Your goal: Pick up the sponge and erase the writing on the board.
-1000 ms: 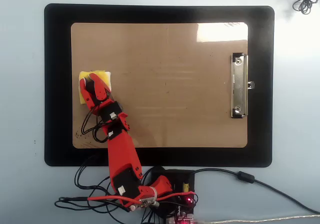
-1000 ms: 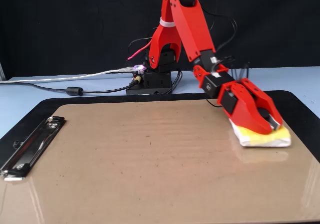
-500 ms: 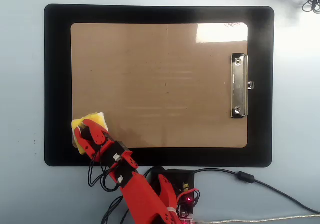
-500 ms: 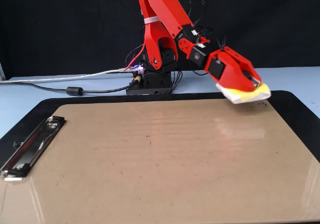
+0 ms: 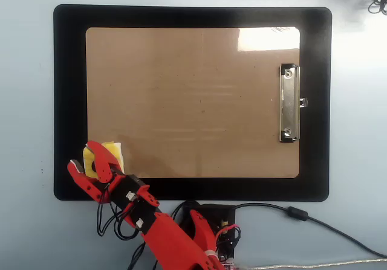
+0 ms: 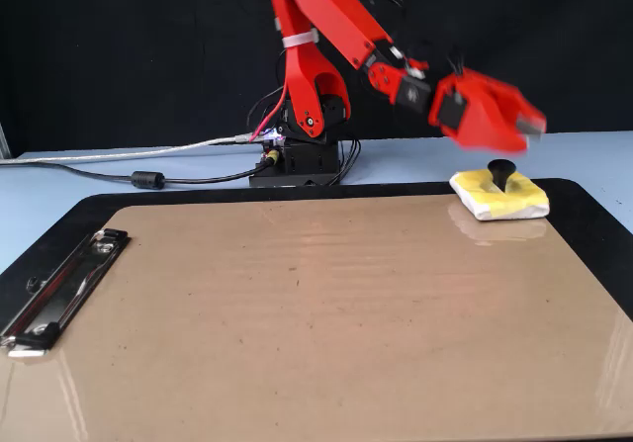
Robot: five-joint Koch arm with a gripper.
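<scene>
Lifting clear matters now: gripper (image 5: 81, 157) spread wide, empty, above sponge (image 6: 499, 196) (lower left overhead); board (image 5: 193, 101) shows no writing

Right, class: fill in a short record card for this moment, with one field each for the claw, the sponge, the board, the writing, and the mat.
claw: open, raised above the sponge, holding nothing
sponge: yellow with a black knob, resting at the board's lower-left corner in the overhead view, partly over the mat
board: tan clipboard, lying flat, metal clip on its right short edge in the overhead view
writing: none visible on the board in either view
mat: black, framing the board on all sides
</scene>
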